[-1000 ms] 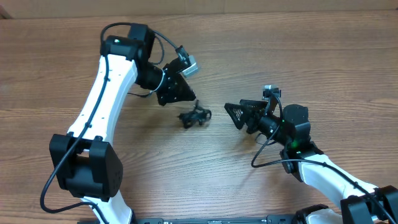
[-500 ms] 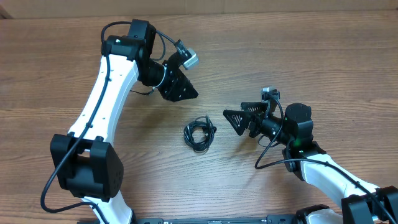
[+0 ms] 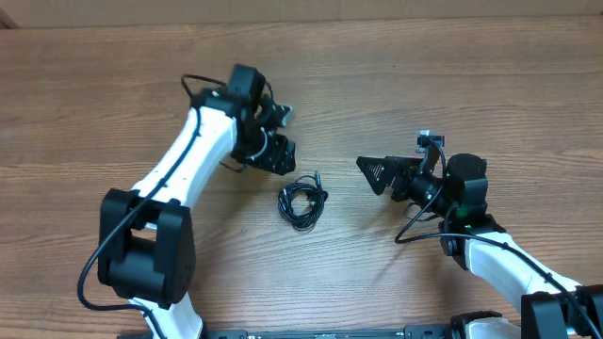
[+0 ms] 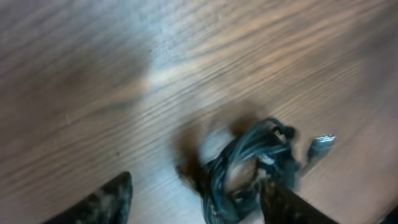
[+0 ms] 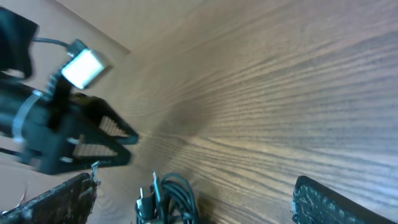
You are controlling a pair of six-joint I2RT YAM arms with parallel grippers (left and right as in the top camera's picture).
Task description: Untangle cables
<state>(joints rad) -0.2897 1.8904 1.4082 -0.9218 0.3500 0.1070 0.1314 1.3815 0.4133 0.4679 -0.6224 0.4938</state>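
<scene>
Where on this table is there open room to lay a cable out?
The table is bare along its far edge, right of the left arm, and across the near middle below the cable bundle. The centre is crowded: the bundle lies between the left gripper and right gripper.

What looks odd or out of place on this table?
Only the black cable: a knotted coil lying loose on the table, one plug poking out. The left gripper and right gripper are both open and hold nothing. Nothing looks spilled or broken.
</scene>
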